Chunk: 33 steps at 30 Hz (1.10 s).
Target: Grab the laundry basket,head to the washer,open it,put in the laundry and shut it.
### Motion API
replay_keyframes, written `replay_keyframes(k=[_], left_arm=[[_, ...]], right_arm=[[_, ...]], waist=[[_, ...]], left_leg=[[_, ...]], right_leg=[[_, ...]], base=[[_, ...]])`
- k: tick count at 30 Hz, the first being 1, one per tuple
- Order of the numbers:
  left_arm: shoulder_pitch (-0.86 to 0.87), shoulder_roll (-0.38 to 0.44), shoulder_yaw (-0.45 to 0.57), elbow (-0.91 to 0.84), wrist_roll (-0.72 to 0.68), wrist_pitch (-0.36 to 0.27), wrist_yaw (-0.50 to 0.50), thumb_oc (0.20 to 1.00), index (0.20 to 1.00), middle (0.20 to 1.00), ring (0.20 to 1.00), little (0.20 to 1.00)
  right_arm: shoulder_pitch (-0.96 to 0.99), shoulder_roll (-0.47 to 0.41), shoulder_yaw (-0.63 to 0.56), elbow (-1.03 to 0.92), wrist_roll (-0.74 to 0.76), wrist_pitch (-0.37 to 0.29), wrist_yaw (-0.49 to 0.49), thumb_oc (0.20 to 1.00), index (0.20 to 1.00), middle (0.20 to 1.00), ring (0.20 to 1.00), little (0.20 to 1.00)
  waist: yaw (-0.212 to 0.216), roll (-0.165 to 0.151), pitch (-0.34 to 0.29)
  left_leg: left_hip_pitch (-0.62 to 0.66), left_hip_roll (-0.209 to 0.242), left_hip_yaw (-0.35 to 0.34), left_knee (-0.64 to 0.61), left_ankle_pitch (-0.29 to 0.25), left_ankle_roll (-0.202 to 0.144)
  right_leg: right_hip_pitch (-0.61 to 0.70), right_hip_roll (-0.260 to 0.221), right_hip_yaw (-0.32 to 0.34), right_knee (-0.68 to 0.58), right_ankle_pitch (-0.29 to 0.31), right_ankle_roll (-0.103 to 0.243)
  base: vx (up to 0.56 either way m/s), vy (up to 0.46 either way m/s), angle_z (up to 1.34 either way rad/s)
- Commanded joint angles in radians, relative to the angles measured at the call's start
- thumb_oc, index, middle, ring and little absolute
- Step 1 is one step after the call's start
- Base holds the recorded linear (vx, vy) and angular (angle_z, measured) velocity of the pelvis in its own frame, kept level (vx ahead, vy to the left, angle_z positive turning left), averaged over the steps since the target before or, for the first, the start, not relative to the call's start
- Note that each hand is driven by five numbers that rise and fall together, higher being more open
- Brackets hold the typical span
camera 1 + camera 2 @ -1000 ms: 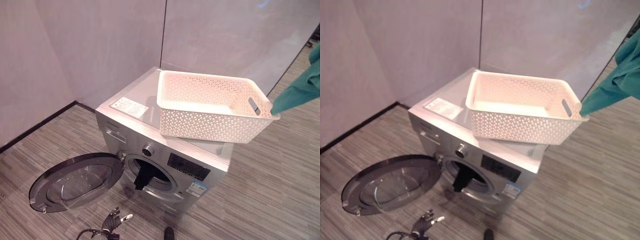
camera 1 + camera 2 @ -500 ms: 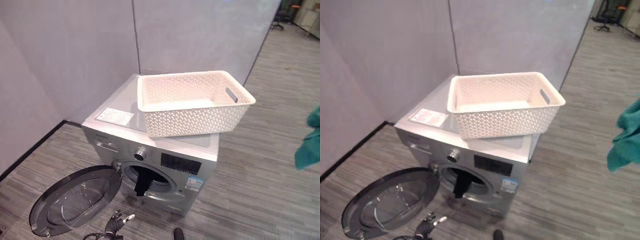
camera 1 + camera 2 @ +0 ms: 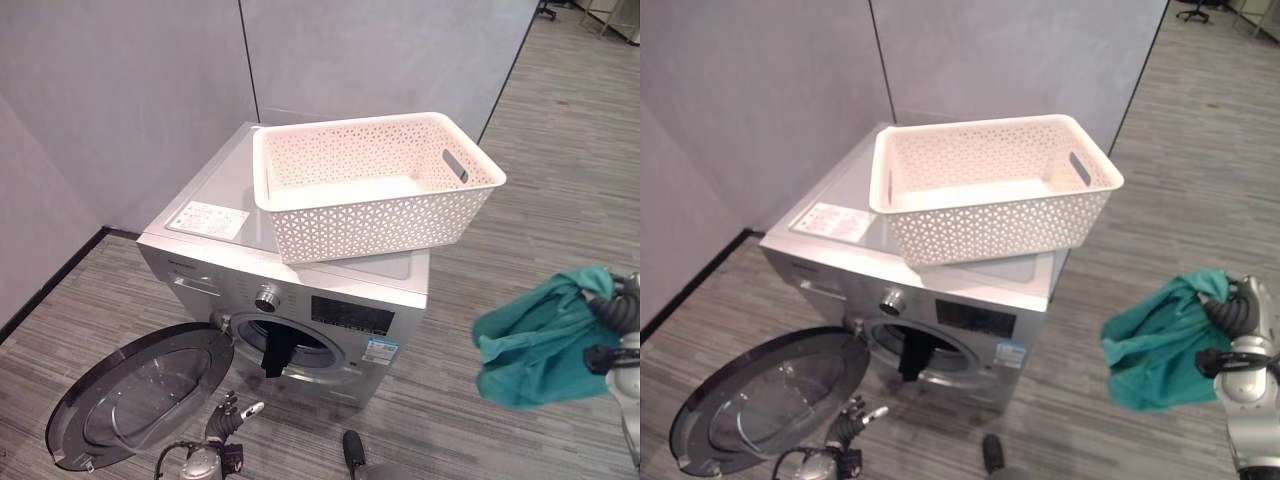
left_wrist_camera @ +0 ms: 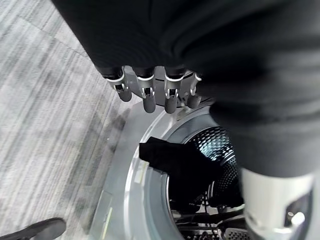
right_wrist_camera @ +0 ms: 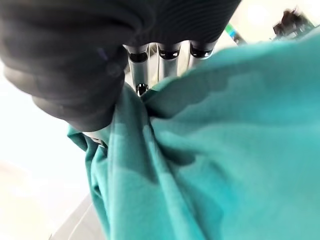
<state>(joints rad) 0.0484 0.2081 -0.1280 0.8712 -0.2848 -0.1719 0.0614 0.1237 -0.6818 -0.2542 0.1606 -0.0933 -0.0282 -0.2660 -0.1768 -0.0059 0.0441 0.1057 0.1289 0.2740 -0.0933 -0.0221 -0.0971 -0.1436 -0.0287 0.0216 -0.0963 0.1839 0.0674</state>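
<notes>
A: What might go wrong here?

B: The teal cloth [image 3: 1160, 345] hangs loose from the right hand [image 3: 1240, 320], whose fingers are curled round it, well to the side of the silver front-loading washer [image 3: 300, 300]. A trailing fold could snag on the drum's rim, where a dark garment [image 3: 275, 352] already droops out.

A: And the containers?

B: The white perforated plastic laundry basket [image 3: 370, 185] on the washer's top looks empty. The round glass door [image 3: 140, 390] lies swung open. The left hand [image 4: 150, 90] hangs by the opening, fingers relaxed, holding nothing.
</notes>
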Motion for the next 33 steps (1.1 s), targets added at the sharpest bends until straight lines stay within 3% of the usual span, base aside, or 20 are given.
replay_keyframes(k=[1,4,6,7,9,11,14,16,17,18,19,20,23,24,25,28,30,31,32,33], left_arm=[[-0.05,0.114,-0.021,-0.038,0.107,-0.065,0.026,1.0,1.0,1.0,1.0,1.0],[-0.084,0.156,-0.031,-0.082,0.138,-0.074,0.061,1.0,1.0,1.0,1.0,1.0],[-0.096,0.167,-0.037,-0.114,0.149,-0.078,0.076,1.0,1.0,1.0,1.0,1.0],[-0.096,0.167,-0.037,-0.114,0.149,-0.078,0.076,1.0,1.0,1.0,1.0,1.0],[-0.093,0.17,-0.046,-0.175,0.163,-0.074,0.081,1.0,1.0,1.0,1.0,1.0],[-0.09,0.177,-0.047,-0.198,0.175,-0.074,0.081,1.0,1.0,1.0,1.0,1.0],[-0.091,0.239,-0.11,-0.315,0.309,-0.07,0.044,1.0,1.0,1.0,1.0,1.0],[-0.099,0.263,-0.121,-0.339,0.329,-0.072,0.038,1.0,1.0,1.0,1.0,1.0],[-0.116,0.282,-0.129,-0.353,0.332,-0.072,0.034,1.0,1.0,1.0,1.0,1.0],[-0.137,0.295,-0.137,-0.363,0.326,-0.072,0.029,1.0,1.0,1.0,1.0,1.0],[-0.139,0.296,-0.137,-0.363,0.325,-0.071,0.029,1.0,1.0,1.0,1.0,1.0],[-0.187,0.337,-0.166,-0.391,0.322,-0.064,0.009,1.0,1.0,1.0,1.0,1.0],[-0.211,0.361,-0.189,-0.391,0.329,-0.06,-0.011,1.0,1.0,1.0,1.0,1.0],[-0.219,0.382,-0.211,-0.385,0.334,-0.055,-0.03,1.0,1.0,1.0,1.0,1.0],[-0.209,0.405,-0.232,-0.396,0.339,-0.055,-0.06,1.0,1.0,1.0,1.0,1.0],[-0.206,0.418,-0.25,-0.408,0.34,-0.053,-0.077,1.0,1.0,1.0,1.0,1.0],[-0.223,0.431,-0.288,-0.419,0.361,-0.056,-0.104,1.0,1.0,1.0,1.0,1.0],[-0.267,0.412,-0.349,-0.423,0.359,-0.061,-0.12,1.0,1.0,1.0,1.0,1.0],[-0.271,0.41,-0.351,-0.42,0.358,-0.062,-0.119,1.0,1.0,1.0,1.0,1.0],[-0.334,0.372,-0.416,-0.414,0.357,-0.073,-0.128,1.0,1.0,1.0,1.0,1.0]], right_arm=[[-0.071,-0.007,-0.011,-0.021,0.02,-0.068,0.016,0.2,0.2,0.2,0.2,0.2],[-0.092,0.031,0.053,-0.023,0.067,-0.093,0.029,0.2,0.2,0.2,0.2,0.2],[-0.105,0.059,0.095,-0.016,0.096,-0.101,0.045,0.2,0.2,0.2,0.2,0.2],[-0.106,0.06,0.095,-0.016,0.096,-0.101,0.045,0.2,0.2,0.2,0.2,0.2],[-0.121,0.075,0.151,-0.011,0.1,-0.092,0.074,0.2,0.2,0.2,0.2,0.2],[-0.135,0.081,0.166,-0.012,0.105,-0.094,0.08,0.2,0.2,0.2,0.2,0.2],[-0.14,0.1,0.187,-0.027,0.105,-0.086,0.107,0.2,0.2,0.2,0.2,0.2],[-0.153,0.105,0.197,-0.025,0.106,-0.085,0.111,0.2,0.2,0.2,0.2,0.2],[-0.175,0.109,0.219,-0.016,0.107,-0.083,0.108,0.2,0.2,0.2,0.2,0.2],[-0.193,0.12,0.24,-0.016,0.107,-0.082,0.107,0.2,0.2,0.2,0.2,0.2],[-0.195,0.121,0.24,-0.016,0.107,-0.082,0.106,0.2,0.2,0.2,0.2,0.2],[-0.212,0.142,0.275,-0.017,0.112,-0.075,0.11,0.2,0.2,0.2,0.2,0.2],[-0.208,0.149,0.287,-0.03,0.126,-0.079,0.124,0.2,0.2,0.2,0.2,0.2],[-0.205,0.151,0.31,-0.05,0.144,-0.087,0.148,0.2,0.2,0.2,0.2,0.2],[-0.213,0.154,0.341,-0.062,0.171,-0.097,0.173,0.2,0.2,0.2,0.2,0.2],[-0.221,0.155,0.364,-0.074,0.185,-0.103,0.186,0.2,0.2,0.2,0.2,0.2],[-0.273,0.163,0.434,-0.097,0.234,-0.113,0.211,0.2,0.2,0.2,0.2,0.2],[-0.323,0.153,0.487,-0.141,0.279,-0.13,0.216,0.2,0.2,0.2,0.2,0.2],[-0.323,0.152,0.485,-0.14,0.279,-0.13,0.216,0.2,0.2,0.2,0.2,0.2],[-0.333,0.132,0.5,-0.179,0.303,-0.144,0.222,0.2,0.2,0.2,0.2,0.2]], waist=[[0.004,-0.07,-0.019],[0.018,-0.085,0.003],[0.028,-0.089,0.012],[0.027,-0.089,0.012],[0.026,-0.078,0.025],[0.033,-0.084,0.028],[0.03,-0.07,0.055],[0.032,-0.066,0.069],[0.04,-0.062,0.093],[0.053,-0.05,0.114],[0.05,-0.054,0.115],[0.07,-0.028,0.136],[0.08,-0.024,0.129],[0.1,-0.019,0.11],[0.129,-0.03,0.08],[0.143,-0.036,0.069],[0.172,-0.056,0.065],[0.184,-0.074,0.079],[0.184,-0.072,0.078],[0.183,-0.078,0.104]], left_leg=[[0.001,0.064,-0.038,0.12,-0.063,0.009],[-0.024,0.077,-0.092,0.197,-0.056,-0.006],[-0.013,0.058,-0.162,0.176,-0.106,0.003],[-0.014,0.057,-0.162,0.176,-0.106,0.004],[0.009,0.024,-0.172,0.166,-0.183,0.034],[0.007,-0.002,-0.178,0.16,-0.187,0.046],[0.025,-0.074,-0.17,0.131,-0.208,0.087],[0.028,-0.087,-0.161,0.128,-0.208,0.095],[0.023,-0.092,-0.15,0.132,-0.205,0.097],[0.017,-0.09,-0.14,0.135,-0.202,0.1],[0.014,-0.093,-0.141,0.134,-0.196,0.1],[-0.018,-0.086,-0.123,0.139,-0.164,0.106],[-0.052,-0.08,-0.126,0.138,-0.128,0.11],[-0.073,-0.072,-0.122,0.132,-0.109,0.111],[-0.092,-0.07,-0.111,0.12,-0.089,0.105],[-0.107,-0.066,-0.104,0.118,-0.071,0.104],[-0.139,-0.057,-0.08,0.113,-0.049,0.1],[-0.21,-0.043,-0.082,0.123,0.003,0.077],[-0.214,-0.041,-0.084,0.125,0.003,0.075],[-0.274,-0.025,-0.11,0.16,0.031,0.046]], right_leg=[[0.038,-0.094,0.038,0.037,-0.113,0.111],[0.024,-0.071,0.083,0.04,-0.103,0.11],[0.003,-0.071,0.101,0.043,-0.09,0.121],[0.003,-0.072,0.101,0.043,-0.09,0.122],[-0.034,-0.09,0.122,0.054,-0.069,0.15],[-0.054,-0.099,0.135,0.058,-0.054,0.16],[-0.088,-0.142,0.139,0.06,-0.018,0.194],[-0.097,-0.149,0.127,0.074,-0.017,0.194],[-0.119,-0.163,0.091,0.105,-0.002,0.194],[-0.127,-0.185,0.025,0.134,-0.02,0.194],[-0.129,-0.189,0.025,0.134,-0.017,0.194],[-0.078,-0.228,-0.127,0.229,-0.103,0.149],[-0.051,-0.217,-0.127,0.32,-0.144,0.13],[-0.004,-0.198,-0.14,0.36,-0.201,0.112],[0.063,-0.183,-0.164,0.32,-0.238,0.105],[0.083,-0.17,-0.175,0.306,-0.248,0.1],[0.116,-0.135,-0.181,0.273,-0.29,0.089],[0.114,-0.095,-0.158,0.207,-0.319,0.058],[0.111,-0.094,-0.16,0.208,-0.319,0.056],[0.096,-0.08,-0.165,0.208,-0.331,0.038]], base=[[-0.1,-0.026,-0.41],[-0.11,-0.003,-0.34],[-0.1,0.044,-0.38],[-0.07,0.07,-0.34],[-0.13,0.231,-0.64],[-0.11,0.178,-0.5],[-0.15,0.243,-0.49],[-0.14,0.131,-0.14],[-0.18,0.069,-0.25],[-0.19,0.066,-0.36],[-0.32,0.089,-0.58],[-0.32,0.049,-0.45],[-0.22,0.013,0.02],[-0.18,-0.098,0.29],[-0.18,-0.097,0.19],[-0.1,-0.077,-0.1],[-0.32,-0.207,-0.4],[-0.37,-0.269,-0.31],[-0.36,-0.279,-0.28],[-0.23,-0.131,-0.2]])
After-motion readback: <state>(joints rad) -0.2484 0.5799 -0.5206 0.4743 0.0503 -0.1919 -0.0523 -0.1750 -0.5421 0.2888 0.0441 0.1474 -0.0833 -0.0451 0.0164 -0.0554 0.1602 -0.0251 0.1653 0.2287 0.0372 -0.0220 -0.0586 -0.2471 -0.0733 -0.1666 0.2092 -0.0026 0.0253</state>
